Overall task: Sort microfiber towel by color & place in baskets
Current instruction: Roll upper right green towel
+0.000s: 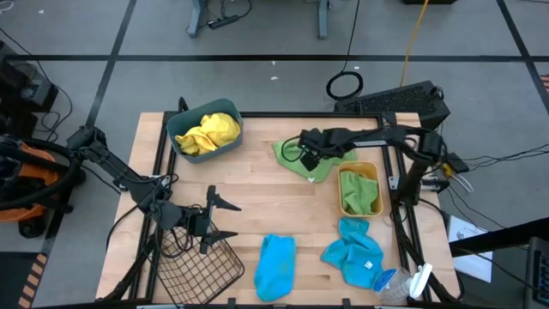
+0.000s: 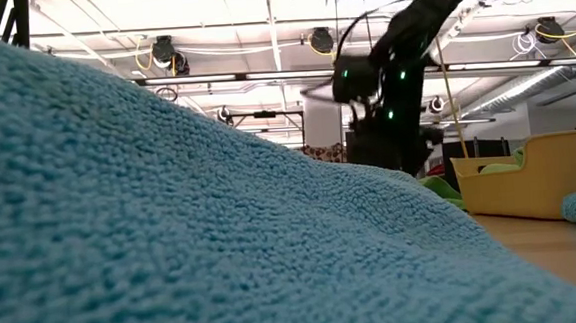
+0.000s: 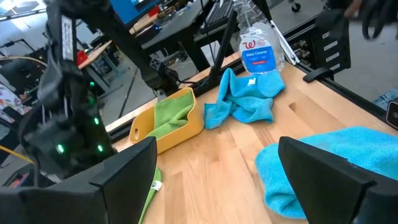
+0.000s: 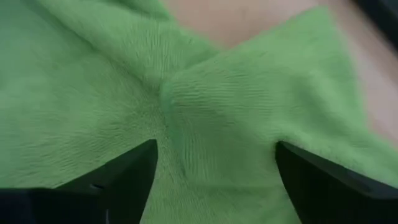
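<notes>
A green microfiber towel [image 1: 322, 165] lies spread on the table left of the orange-yellow tub [image 1: 359, 167], which holds another green towel [image 1: 358, 193]. My right gripper [image 4: 214, 180] stands open just over the spread green towel [image 4: 205, 99], pointing steeply down, one finger on each side of a raised crease. Yellow towels [image 1: 210, 131] fill the teal bin [image 1: 176, 142] at the far left. Two blue towels [image 1: 276, 266] [image 1: 352, 251] lie near the front edge. My left gripper [image 1: 219, 221] is open beside the wire-mesh basket [image 1: 199, 268], with nothing between its fingers. My right gripper comes at the green towel from above with its fingers [image 4: 106, 183] apart over the towel's middle. I cannot tell whether the fingertips touch the cloth.
A clear plastic bottle [image 1: 401, 283] with a white cap stands at the front right corner beside the crumpled blue towel. A black keyboard-like device [image 1: 395, 101] sits at the far right edge. Bare wood [image 1: 257, 189] lies between the bin, the tub and the blue towels.
</notes>
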Action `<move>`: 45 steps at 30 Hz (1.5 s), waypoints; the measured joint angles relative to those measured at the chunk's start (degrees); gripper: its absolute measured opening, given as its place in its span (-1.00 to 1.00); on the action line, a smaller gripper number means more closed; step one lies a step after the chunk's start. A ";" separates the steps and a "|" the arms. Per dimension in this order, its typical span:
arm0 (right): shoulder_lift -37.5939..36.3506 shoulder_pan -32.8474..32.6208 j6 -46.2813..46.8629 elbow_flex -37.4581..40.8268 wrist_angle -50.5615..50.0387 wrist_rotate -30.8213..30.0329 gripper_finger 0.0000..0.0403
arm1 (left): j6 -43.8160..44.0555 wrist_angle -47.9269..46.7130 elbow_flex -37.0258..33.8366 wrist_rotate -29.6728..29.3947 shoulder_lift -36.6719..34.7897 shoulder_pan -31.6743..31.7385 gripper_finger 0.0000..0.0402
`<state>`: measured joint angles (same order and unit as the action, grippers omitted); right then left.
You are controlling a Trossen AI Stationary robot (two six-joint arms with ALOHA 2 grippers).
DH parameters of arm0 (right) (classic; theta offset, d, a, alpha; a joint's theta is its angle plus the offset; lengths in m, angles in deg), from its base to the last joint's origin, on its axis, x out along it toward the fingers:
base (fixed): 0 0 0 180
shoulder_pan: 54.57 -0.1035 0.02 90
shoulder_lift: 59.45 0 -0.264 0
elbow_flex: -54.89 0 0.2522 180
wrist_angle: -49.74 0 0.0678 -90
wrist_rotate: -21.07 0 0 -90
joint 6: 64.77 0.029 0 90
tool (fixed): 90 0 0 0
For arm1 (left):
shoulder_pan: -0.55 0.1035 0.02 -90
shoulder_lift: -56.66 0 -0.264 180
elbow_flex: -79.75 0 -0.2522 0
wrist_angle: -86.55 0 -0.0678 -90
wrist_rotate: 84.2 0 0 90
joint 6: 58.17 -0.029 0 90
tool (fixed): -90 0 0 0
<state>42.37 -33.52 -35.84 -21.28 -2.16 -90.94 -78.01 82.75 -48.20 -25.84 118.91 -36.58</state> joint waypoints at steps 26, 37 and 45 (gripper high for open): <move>-2.40 -4.90 -3.13 0.26 3.76 4.37 -0.87 | -0.37 -0.06 0.00 -0.04 -0.02 0.11 0.70; -17.02 -22.83 -4.57 0.11 16.48 -1.27 -0.97 | -0.48 3.85 0.00 -0.28 -0.02 3.92 0.70; -17.86 -36.90 -7.66 0.07 26.51 -8.61 -0.97 | -0.06 12.55 0.00 6.47 -0.02 5.01 0.70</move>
<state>24.51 -70.42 -43.50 -21.22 24.35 -99.55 -78.07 95.31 -48.20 -19.37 118.90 -31.57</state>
